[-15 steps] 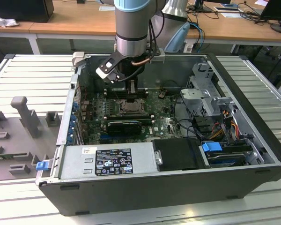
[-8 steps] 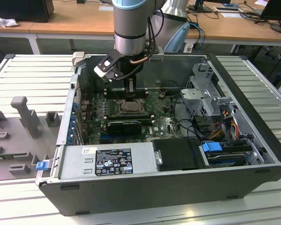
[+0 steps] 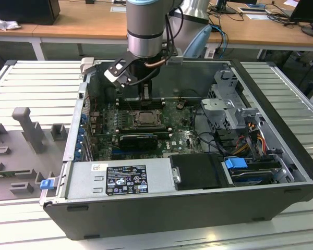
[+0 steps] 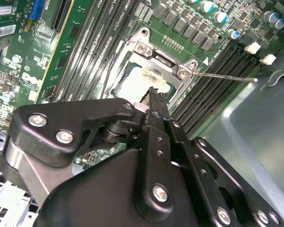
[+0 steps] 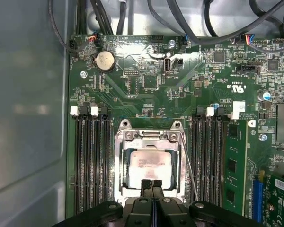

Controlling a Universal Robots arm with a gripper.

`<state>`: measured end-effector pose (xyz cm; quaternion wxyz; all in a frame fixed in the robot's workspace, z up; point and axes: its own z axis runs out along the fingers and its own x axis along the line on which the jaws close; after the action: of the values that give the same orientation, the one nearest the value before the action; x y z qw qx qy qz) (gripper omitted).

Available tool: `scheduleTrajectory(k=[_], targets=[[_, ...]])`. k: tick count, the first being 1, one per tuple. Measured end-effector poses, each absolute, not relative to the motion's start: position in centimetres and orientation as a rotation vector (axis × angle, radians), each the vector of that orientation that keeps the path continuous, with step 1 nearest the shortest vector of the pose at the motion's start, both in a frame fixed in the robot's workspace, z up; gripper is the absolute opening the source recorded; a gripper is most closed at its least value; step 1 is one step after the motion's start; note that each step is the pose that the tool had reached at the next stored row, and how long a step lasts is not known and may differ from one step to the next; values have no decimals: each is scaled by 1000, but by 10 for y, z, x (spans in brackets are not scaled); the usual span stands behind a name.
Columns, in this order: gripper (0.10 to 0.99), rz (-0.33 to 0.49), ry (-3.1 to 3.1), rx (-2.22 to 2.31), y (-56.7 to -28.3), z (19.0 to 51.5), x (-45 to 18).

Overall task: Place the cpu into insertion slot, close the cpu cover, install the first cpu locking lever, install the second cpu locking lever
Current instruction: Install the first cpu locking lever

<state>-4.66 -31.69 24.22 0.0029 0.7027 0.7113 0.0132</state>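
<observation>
The cpu [image 5: 150, 165] lies flat in the insertion slot [image 5: 124, 187], and the cpu cover [image 5: 149, 137] is down over it. The jaws are pressed together with nothing between them. Their tips sit right at the cover's edge on the arm's side. A thin locking lever [image 4: 227, 76] runs along one side of the slot, just beside the jaws, and looks unhooked, though that is hard to tell

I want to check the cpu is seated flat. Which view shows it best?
The first wrist view: it looks straight down on the cpu, nearly all its silvery top showing. In the second wrist view the gripper hides part of it; the exterior view shows it from afar, below the arm.
</observation>
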Motion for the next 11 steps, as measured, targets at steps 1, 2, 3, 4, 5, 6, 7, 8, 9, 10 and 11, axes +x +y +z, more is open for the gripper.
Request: scheduleTrajectory(k=[1,2,3,4,5,6,7,8,9,10,11], targets=[[106,41,2231,2204,-317,244,-47],[106,41,2230,2203,-317,246,-47],[106,41,2230,2203,-317,247,-47],[106,40,2230,2203,-317,249,-47],[106,40,2230,2203,-317,250,-47],[106,40,2230,2203,-317,252,-47],[106,39,2230,2203,-317,257,-47],[106,39,2229,2202,-317,259,-47],[106,38,2229,2202,-317,262,-47],[106,38,2229,2202,-317,265,-47],[106,37,2229,2202,-317,267,-47]])
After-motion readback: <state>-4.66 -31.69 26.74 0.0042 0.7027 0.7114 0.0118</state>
